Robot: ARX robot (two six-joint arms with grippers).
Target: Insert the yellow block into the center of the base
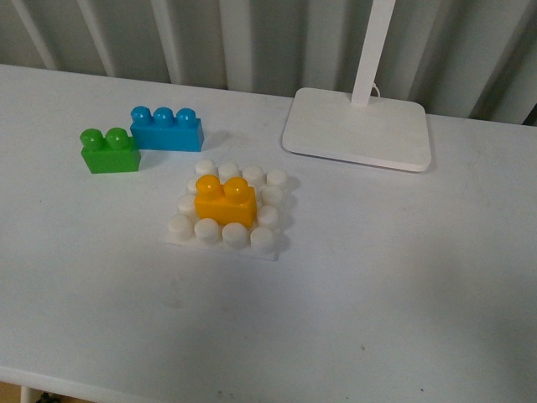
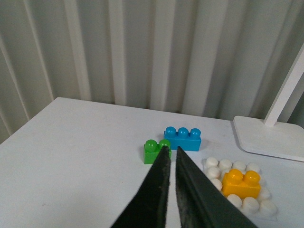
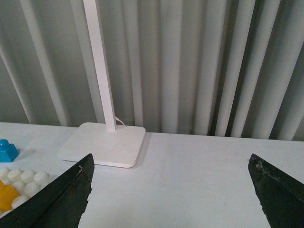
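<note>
Gripper point(image 2: 171, 154) empty; yellow block point(image 1: 225, 201) on base point(image 1: 262, 243) center.

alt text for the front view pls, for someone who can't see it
A yellow block sits in the middle of a white studded base on a white table. Behind and to its left sit a green brick and blue brick; a lamp foot stands behind-right.

Light: even, soft, bright on table point(image 1: 403, 277)
Shadows: faint, beside bricks
Glare: none
Focus: sharp; wrist-view fingers point(image 2: 159, 199) slightly soft
</note>
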